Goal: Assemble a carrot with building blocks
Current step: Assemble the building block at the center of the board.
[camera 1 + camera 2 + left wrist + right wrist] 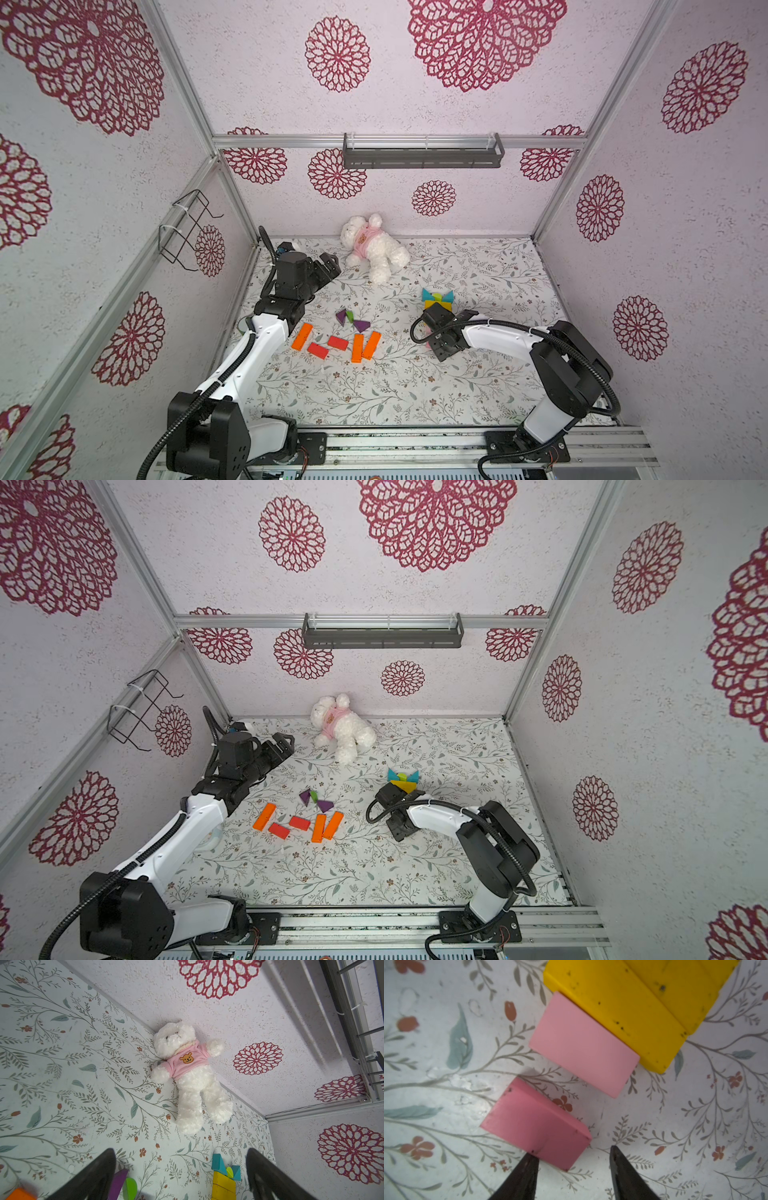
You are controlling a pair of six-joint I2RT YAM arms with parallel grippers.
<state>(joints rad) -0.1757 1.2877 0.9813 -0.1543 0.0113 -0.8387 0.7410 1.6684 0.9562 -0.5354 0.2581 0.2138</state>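
Two groups on the bench [415, 395], a toy bear [374, 247] at the back.
Five bars [337, 343] lie in a loose row left of centre, the triangles [351, 321] just behind them; well to their right sits a cluster of blocks [437, 300]. The toy bear lies against the rear wall, below the shelf [422, 160].

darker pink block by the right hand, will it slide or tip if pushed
The darker pink block lies flat on a broad face, so a push would likely slide it, not tip or roll it. Its straight edges suggest it is stiff, so the right hand should not bend it. The smooth paint may slip in a loose pinch.
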